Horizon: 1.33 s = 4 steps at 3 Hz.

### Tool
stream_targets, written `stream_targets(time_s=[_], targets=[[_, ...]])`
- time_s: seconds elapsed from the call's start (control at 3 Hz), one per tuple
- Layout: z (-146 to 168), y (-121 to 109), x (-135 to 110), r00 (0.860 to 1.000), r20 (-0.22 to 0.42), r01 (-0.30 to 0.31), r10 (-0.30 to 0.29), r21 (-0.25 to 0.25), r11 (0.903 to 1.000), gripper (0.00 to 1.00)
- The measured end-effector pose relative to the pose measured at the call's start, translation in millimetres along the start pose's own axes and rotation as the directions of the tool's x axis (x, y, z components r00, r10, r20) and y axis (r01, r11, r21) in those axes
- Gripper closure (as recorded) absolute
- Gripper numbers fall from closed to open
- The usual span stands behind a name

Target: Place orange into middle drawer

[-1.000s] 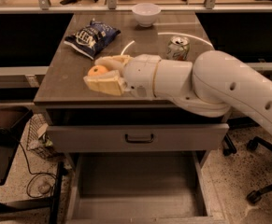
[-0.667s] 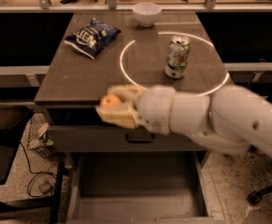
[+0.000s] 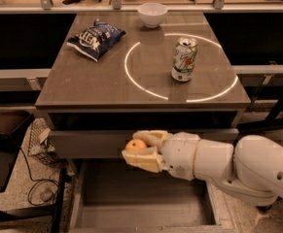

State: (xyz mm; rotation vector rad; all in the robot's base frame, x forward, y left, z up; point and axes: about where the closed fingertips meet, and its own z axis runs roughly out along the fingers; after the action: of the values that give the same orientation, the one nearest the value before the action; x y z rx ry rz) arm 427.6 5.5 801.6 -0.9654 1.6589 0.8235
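Below the front edge of the brown table (image 3: 92, 76), the cream claw (image 3: 130, 144) clasps the bright orange (image 3: 136, 145) over the grey middle drawer (image 3: 141, 198); blue bag (image 3: 96, 38), white bowl (image 3: 152, 13), white-green can (image 3: 184, 58).

There was one orange (image 3: 136, 145), clasped in the one gripper (image 3: 138, 149), which hung before the cabinet just above the one open middle drawer (image 3: 141, 195). On the one countertop (image 3: 82, 84) lay three things — one soda can (image 3: 184, 59), one white bowl (image 3: 152, 14), one chip bag (image 3: 96, 39) — and one closed drawer front (image 3: 85, 144) showed beneath
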Motion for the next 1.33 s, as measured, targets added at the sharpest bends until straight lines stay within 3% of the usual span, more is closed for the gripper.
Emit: stream_targets(time_s=[0.33,0.67,1.0,1.33], targets=[[-11,-18,69,0.993,-0.062,-0.098,0.1,0.022,0.9949,1.0],[-17,-27,109,0.983,-0.088,-0.155,0.158,0.041,0.987,1.0],[-10,-35,160,0.987,-0.089,-0.127,0.133,0.072,0.9894,1.0],[1,-44,189,0.992,-0.083,-0.083,0.09,0.092,0.9923,1.0]])
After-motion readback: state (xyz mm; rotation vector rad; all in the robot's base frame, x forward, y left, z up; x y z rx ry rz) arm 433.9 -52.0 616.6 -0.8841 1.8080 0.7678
